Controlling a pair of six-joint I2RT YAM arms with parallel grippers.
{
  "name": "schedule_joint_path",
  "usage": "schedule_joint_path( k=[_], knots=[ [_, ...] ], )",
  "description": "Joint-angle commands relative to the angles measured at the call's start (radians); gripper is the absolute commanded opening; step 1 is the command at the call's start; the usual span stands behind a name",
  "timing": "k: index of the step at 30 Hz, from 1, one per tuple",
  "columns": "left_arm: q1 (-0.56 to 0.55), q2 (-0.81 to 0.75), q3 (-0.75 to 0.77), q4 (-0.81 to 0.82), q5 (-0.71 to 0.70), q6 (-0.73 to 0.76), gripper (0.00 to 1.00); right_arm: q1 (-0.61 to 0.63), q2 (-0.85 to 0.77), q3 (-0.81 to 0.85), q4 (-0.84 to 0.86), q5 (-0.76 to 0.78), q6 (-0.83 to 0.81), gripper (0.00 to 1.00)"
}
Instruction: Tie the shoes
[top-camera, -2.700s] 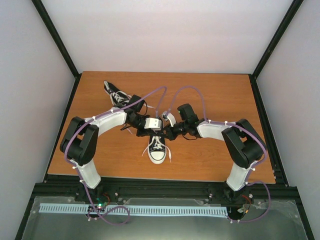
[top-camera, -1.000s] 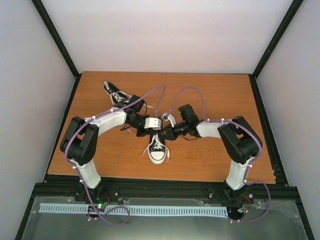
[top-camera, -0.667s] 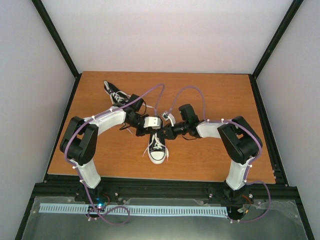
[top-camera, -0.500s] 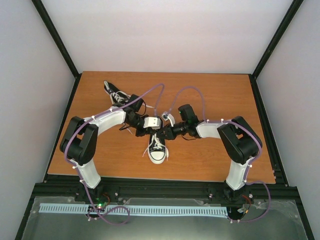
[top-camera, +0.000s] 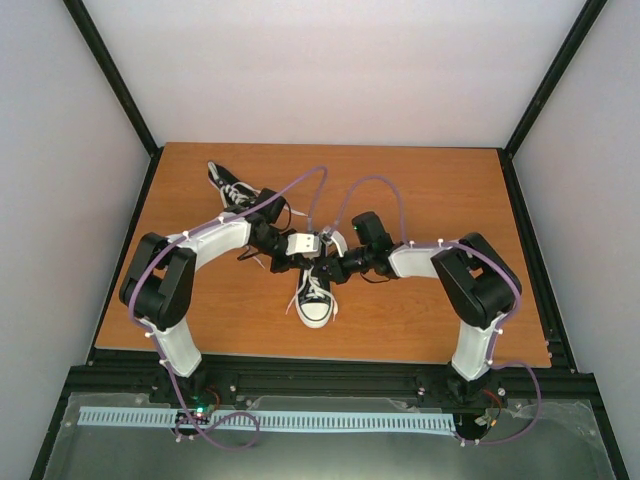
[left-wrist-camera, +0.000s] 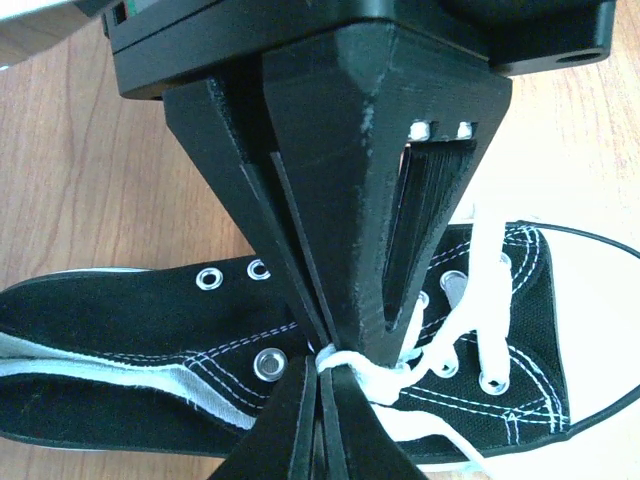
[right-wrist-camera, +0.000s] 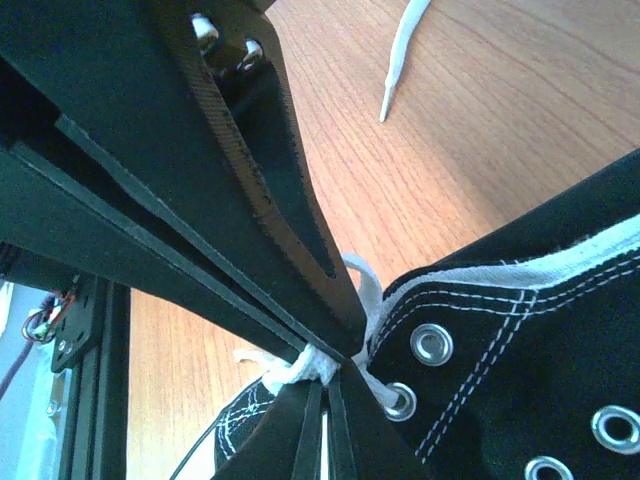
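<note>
"The right gripper (right-wrist-camera: 320, 370) has crept leftward; it and the left gripper (left-wrist-camera: 325, 355) both pinch the long white lace (left-wrist-camera: 374, 379)."

"Above the small black canvas sneaker (top-camera: 314, 298), middle of the brown wooden table (top-camera: 430, 200). Knotting step, I'd judge. Next, pull apart evenly."

Left arm (top-camera: 215, 243) and right arm (top-camera: 425, 262): white shells on the long links, black housings at the joints. A purple cable (top-camera: 375, 179) runs along each arm, fixed with white ties. Fingers (left-wrist-camera: 340, 200): matte black, flat tapering wedges, inner faces finely ribbed. Two bright screws (left-wrist-camera: 440, 130) at the finger root.
</note>
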Motion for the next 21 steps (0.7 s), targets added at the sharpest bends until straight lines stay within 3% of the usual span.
schedule_joint_path(
  k=[1,8,21],
  knots=[
    [-0.006,0.007,0.042,-0.033,0.056,0.002,0.01,-0.001,-0.058,-0.004,0.017,0.101,-0.035,0.03],
    [0.022,0.0,0.062,-0.047,0.053,0.002,0.23,-0.02,-0.096,-0.033,-0.017,0.122,-0.048,0.03],
    [0.054,-0.051,0.078,-0.096,0.02,0.04,0.32,-0.02,-0.105,-0.01,-0.109,0.138,-0.092,0.04]
  ],
)
